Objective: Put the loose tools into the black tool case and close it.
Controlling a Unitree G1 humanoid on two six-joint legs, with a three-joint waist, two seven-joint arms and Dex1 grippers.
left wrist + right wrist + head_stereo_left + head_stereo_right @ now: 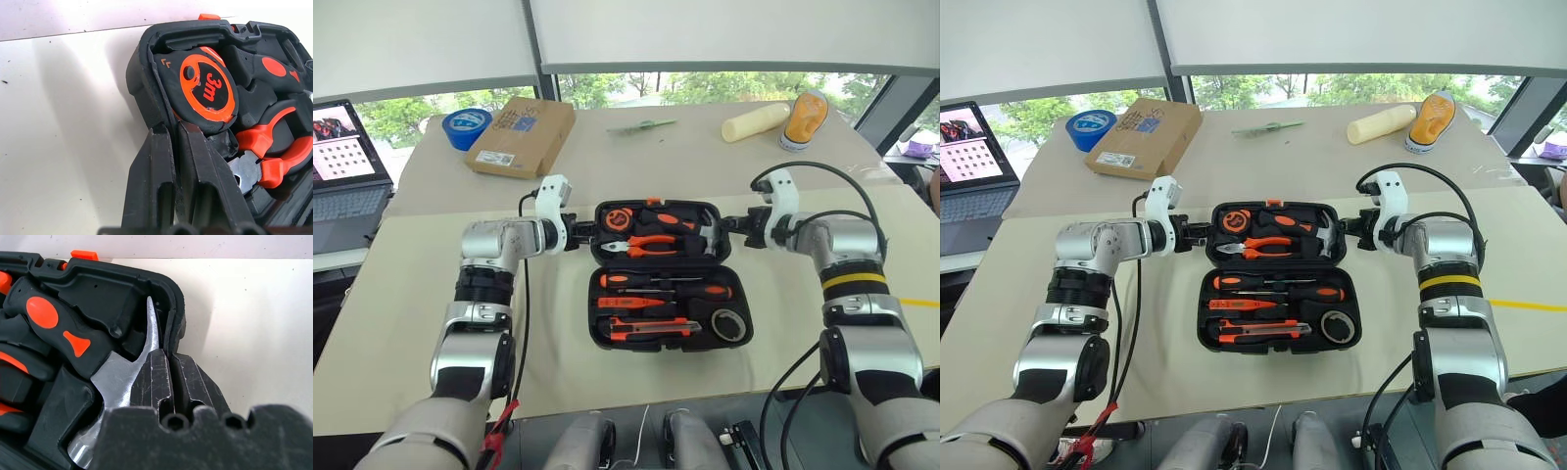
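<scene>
- The black moulded-plastic tool case (671, 275) lies open and flat near the middle of the pale counter (401, 323), its far half and near half both facing up.
- The left hand (177, 128) is at the far half's left edge; its two black fingers are drawn close together and pinch the case's side wall between them, one finger outside the shell, the other just inside beside the round orange-and-black tape measure marked "3m" (208, 88).
- The right hand (170, 360) is at the far half's right edge, fingers likewise narrowed onto the rim of the wall, the inner finger lying against the bright steel head of the hammer (128, 374) that sits in its slot.
- The far half also carries orange-handled pliers (651, 245) in the middle, and a small orange latch (84, 254) shows on its outer edge.
- In the near half the tools lie in their shaped slots: two orange-and-black screwdrivers (666, 285), a slim orange tester (631, 304), an orange-and-black utility knife (651, 328) and a small dark tape roll (730, 324) at the right corner.
- On the far part of the counter, well apart from the case, are a brown cardboard box (521, 135), a blue tape roll (467, 126), a thin green stick (641, 125), a cream cylinder (755, 122) and an orange-and-white object (805, 119).
- An open laptop (347, 166) stands off the counter's left edge.
</scene>
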